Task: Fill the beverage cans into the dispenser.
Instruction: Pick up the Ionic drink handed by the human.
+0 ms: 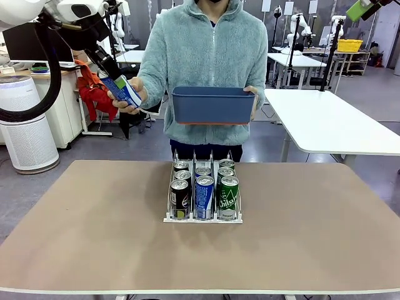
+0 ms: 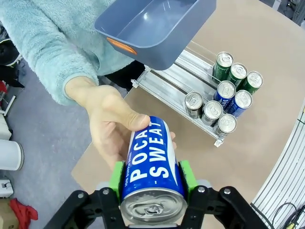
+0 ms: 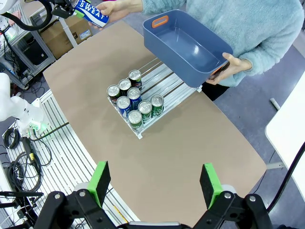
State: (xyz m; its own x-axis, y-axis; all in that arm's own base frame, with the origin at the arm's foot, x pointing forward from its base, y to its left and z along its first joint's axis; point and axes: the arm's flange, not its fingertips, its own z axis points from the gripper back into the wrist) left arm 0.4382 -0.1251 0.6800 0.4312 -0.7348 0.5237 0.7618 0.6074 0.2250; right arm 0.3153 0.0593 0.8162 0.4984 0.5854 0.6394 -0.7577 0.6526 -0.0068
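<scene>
A blue can (image 2: pixel 151 164) with white "POCARI SWEAT" lettering and a silver pull-tab top is pinched between the green pads of the left gripper (image 2: pixel 151 177). In the left wrist view its long axis runs along the fingers, with the top turned toward the camera and the base pointing away. The person's hand (image 2: pixel 112 126) is wrapped around the far part of the can, so it is touched by both at once, up in the air beyond the far left edge of the tabletop (image 1: pixel 94 237). In the front view the can (image 1: pixel 127 91) is seen tilted, neither upright nor level.

The dispenser (image 1: pixel 203 217) stands at the middle of the tabletop, its three lanes running toward the person. Eight cans are seen upright in it: three dark in the left lane, two blue in the middle, three green in the right. A blue tub (image 1: pixel 213 104) is held above its far end by the person's other hand.

The right gripper (image 3: pixel 155 183) is spread wide, high above the near tabletop, holding nothing.
</scene>
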